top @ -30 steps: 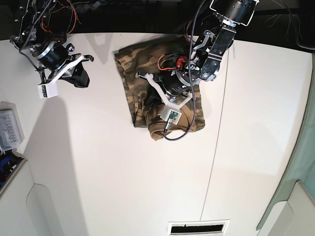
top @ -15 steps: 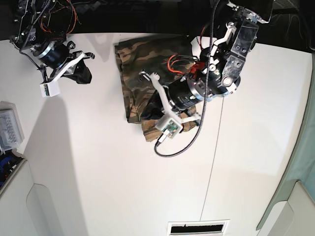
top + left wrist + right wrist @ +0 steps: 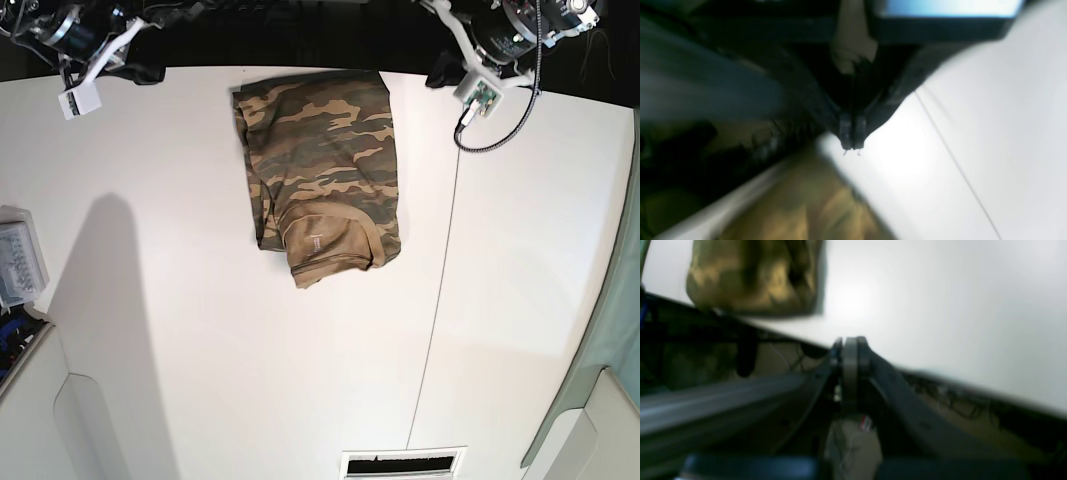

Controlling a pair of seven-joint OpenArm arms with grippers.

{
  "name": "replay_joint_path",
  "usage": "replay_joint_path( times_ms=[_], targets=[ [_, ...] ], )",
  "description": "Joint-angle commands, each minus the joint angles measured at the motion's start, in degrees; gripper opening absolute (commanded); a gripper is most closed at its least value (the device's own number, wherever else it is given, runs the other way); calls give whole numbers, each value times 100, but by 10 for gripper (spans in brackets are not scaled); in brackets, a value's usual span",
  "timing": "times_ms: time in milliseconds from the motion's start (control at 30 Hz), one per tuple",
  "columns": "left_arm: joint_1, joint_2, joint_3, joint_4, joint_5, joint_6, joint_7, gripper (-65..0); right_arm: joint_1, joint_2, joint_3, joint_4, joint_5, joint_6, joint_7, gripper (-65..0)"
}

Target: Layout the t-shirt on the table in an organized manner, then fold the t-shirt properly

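The camouflage t-shirt (image 3: 320, 165) lies folded into a compact rectangle at the far middle of the white table (image 3: 200, 330). A tan inner panel shows on its near end. My left gripper (image 3: 440, 75) is drawn back to the table's far right edge, away from the shirt. In the left wrist view this gripper (image 3: 851, 146) is shut and empty over bare table, with blurred t-shirt (image 3: 813, 206) below it. My right gripper (image 3: 145, 72) sits at the far left edge. The right wrist view shows it (image 3: 850, 341) shut on nothing, with the t-shirt (image 3: 756, 276) far off.
A thin dark seam (image 3: 435, 300) crosses the table just right of the shirt. A clear plastic box (image 3: 20, 265) stands at the left edge. There is a vent slot (image 3: 400, 463) at the near edge and a teal curtain (image 3: 610, 300) on the right.
The left arm has lifted off the shirt and pulled back to the far right corner. The right arm has drawn back further to the far left. The shirt now lies uncovered.
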Motion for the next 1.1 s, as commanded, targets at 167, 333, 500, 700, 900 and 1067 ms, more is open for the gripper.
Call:
replay_joint_path(
  times_ms=[167, 333, 500, 700, 900, 1067],
  targets=[
    [1276, -39, -310, 24, 190, 166, 153, -650, -610, 251, -334, 79, 387, 31, -282, -650],
    [1554, -42, -310, -903, 313, 221, 610, -650, -1045, 249, -1036, -15, 188, 0, -422, -650],
    [1043, -42, -240, -2756, 315, 210, 625, -650, -1121, 247, -1821, -509, -505, -181, -422, -650],
    [-240, -42, 490, -5211, 310, 203, 817, -650, -787, 201, -2612, -1681, -1401, -748, -428, -650],
    [-1434, 96, 1622, -6778, 197, 199, 306, -650, 42, 201, -3182, -3069, -2002, -855, -535, -650],
    [-2197, 612, 1731, -7777, 94, 199, 278, -650, 789, 201, -3211, -4227, -2039, -852, -678, -650]
  ],
)
